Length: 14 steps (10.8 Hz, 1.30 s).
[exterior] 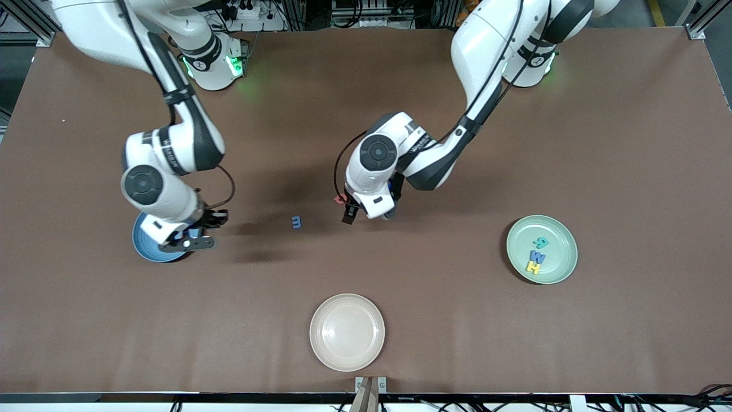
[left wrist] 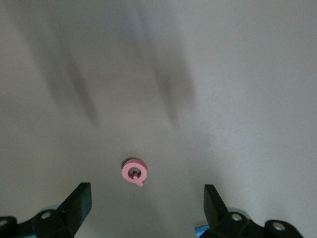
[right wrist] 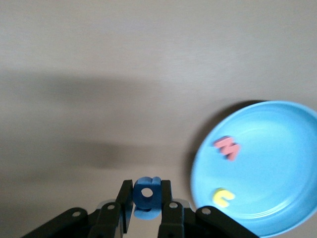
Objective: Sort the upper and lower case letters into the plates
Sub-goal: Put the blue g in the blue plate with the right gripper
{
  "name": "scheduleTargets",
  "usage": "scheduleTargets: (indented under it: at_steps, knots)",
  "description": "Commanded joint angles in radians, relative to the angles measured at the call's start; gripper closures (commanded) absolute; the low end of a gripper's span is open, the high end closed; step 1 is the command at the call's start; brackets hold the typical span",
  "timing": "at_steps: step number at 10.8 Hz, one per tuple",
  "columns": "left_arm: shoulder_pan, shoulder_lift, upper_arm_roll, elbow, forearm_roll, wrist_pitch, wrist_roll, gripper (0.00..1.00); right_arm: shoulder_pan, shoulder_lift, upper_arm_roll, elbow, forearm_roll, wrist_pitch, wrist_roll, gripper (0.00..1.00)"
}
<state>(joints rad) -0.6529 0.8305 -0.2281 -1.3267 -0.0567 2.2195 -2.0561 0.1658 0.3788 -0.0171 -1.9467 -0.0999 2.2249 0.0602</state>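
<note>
My right gripper [right wrist: 147,198] is shut on a blue lower case letter g [right wrist: 147,192]. In the front view this gripper [exterior: 193,234] hangs over the rim of the sky blue plate [exterior: 147,243]. That plate [right wrist: 277,163] holds a red letter m [right wrist: 227,147] and a yellow letter c [right wrist: 224,197]. My left gripper [left wrist: 147,201] is open and empty well above the table, next to a pink letter Q [left wrist: 134,172]. In the front view the left gripper [exterior: 366,214] is mid-table beside the Q [exterior: 339,199]. The mint green plate [exterior: 563,237] holds a teal letter [exterior: 540,242], a blue W [exterior: 537,255] and a yellow H [exterior: 533,266].
A small blue letter m [exterior: 296,222] lies on the brown table between the two grippers. A cream-white plate [exterior: 347,332] sits near the table's front edge, nearer to the camera than both grippers.
</note>
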Motion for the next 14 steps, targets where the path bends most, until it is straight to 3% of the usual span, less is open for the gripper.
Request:
scheduleTargets:
  at_steps: [1,6,7,8,9,14]
  knots:
    - [-0.039,0.047,0.021,0.04,-0.019,-0.003,-0.016,0.0,-0.081,-0.008,0.014,0.005,-0.02,-0.013,-0.168,1.0]
    - [-0.119,0.094,0.081,0.078,-0.02,-0.001,-0.016,0.0,-0.242,0.015,0.014,0.038,-0.02,-0.011,-0.567,1.0]
    - [-0.129,0.098,0.085,0.084,-0.02,0.0,-0.016,0.0,-0.27,0.028,0.016,0.051,-0.018,-0.007,-0.642,0.95]
    - [-0.145,0.105,0.098,0.084,-0.018,0.008,-0.016,0.0,-0.285,0.041,0.016,0.061,-0.015,-0.002,-0.696,0.71]
    - [-0.169,0.11,0.124,0.084,-0.018,0.014,-0.016,0.0,-0.285,0.041,0.016,0.061,-0.008,-0.001,-0.701,0.01]
    - [-0.194,0.121,0.148,0.083,-0.017,0.037,-0.013,0.03,-0.272,0.043,0.022,0.06,-0.003,-0.002,-0.682,0.0]
